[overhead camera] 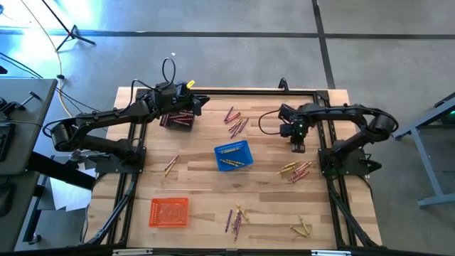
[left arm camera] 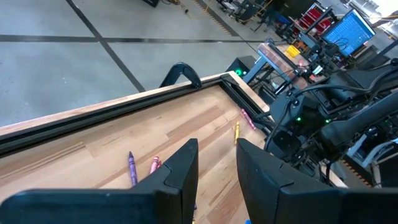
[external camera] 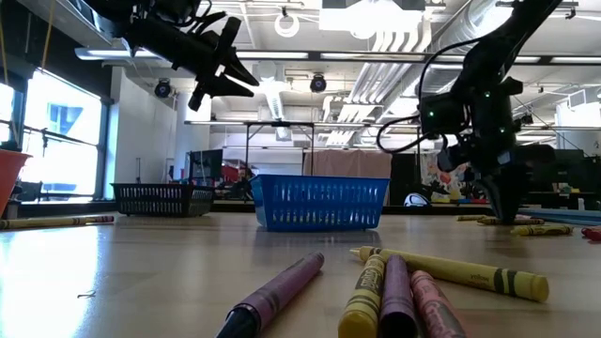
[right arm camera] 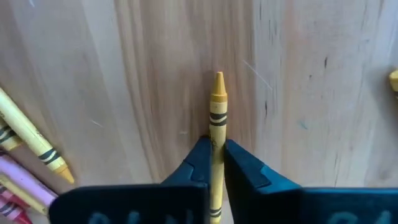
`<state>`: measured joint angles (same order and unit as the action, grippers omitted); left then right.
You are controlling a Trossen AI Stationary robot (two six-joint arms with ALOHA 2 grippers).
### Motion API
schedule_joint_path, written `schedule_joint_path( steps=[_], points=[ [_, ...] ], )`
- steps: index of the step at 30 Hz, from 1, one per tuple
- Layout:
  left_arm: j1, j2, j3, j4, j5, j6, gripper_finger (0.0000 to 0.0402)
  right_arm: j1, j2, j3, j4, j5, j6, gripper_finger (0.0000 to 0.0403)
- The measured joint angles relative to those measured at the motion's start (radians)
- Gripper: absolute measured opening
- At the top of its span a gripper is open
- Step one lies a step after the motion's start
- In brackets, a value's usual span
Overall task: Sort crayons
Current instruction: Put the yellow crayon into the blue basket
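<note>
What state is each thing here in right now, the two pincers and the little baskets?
right pincer: shut on a yellow crayon, low at the table
left pincer: open, empty, raised above the black basket
black basket: holds crayons
blue basket: holds yellow crayons
orange basket: upright, contents unclear

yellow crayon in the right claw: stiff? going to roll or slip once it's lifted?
The yellow crayon is probably stiff: it juts straight out of the shut right claw with no sag. Its thin round body would likely roll if dropped on the flat table. The narrow pinch on its paper wrap may let it pivot.
</note>
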<state>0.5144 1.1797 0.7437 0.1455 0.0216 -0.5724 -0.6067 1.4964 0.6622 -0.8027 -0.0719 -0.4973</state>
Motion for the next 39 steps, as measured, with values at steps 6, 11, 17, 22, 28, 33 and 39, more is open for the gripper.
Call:
schedule_joint_path(
  steps=[6, 11, 17, 22, 28, 33, 39],
  points=[
    [0.000, 0.000, 0.000, -0.009, 0.000, 0.000, 0.0095, -0.001, 0.006, 0.100, -0.118, -0.033, 0.063, 0.0006],
    [0.000, 0.000, 0.000, -0.021, 0.000, 0.028, 0.0095, 0.011, 0.005, 0.269, -0.195, -0.113, 0.127, 0.0007],
    [0.000, 0.000, 0.000, -0.026, 0.000, 0.034, 0.0095, 0.112, 0.002, 0.456, -0.117, -0.171, 0.218, 0.0005],
    [0.000, 0.000, 0.000, -0.027, 0.000, 0.035, 0.0095, 0.245, 0.002, 0.511, 0.109, -0.175, 0.265, 0.0008],
    [0.000, 0.000, 0.000, -0.043, 0.000, 0.060, 0.0095, 0.392, 0.016, 0.502, 0.346, -0.176, 0.392, 0.0009],
    [0.000, 0.000, 0.000, -0.053, 0.000, 0.101, 0.0095, 0.488, 0.082, 0.501, 0.436, -0.121, 0.474, 0.0009],
    [0.000, 0.000, 0.000, -0.053, 0.000, 0.168, 0.0095, 0.550, 0.207, 0.501, 0.471, -0.035, 0.475, 0.0010]
  ],
)
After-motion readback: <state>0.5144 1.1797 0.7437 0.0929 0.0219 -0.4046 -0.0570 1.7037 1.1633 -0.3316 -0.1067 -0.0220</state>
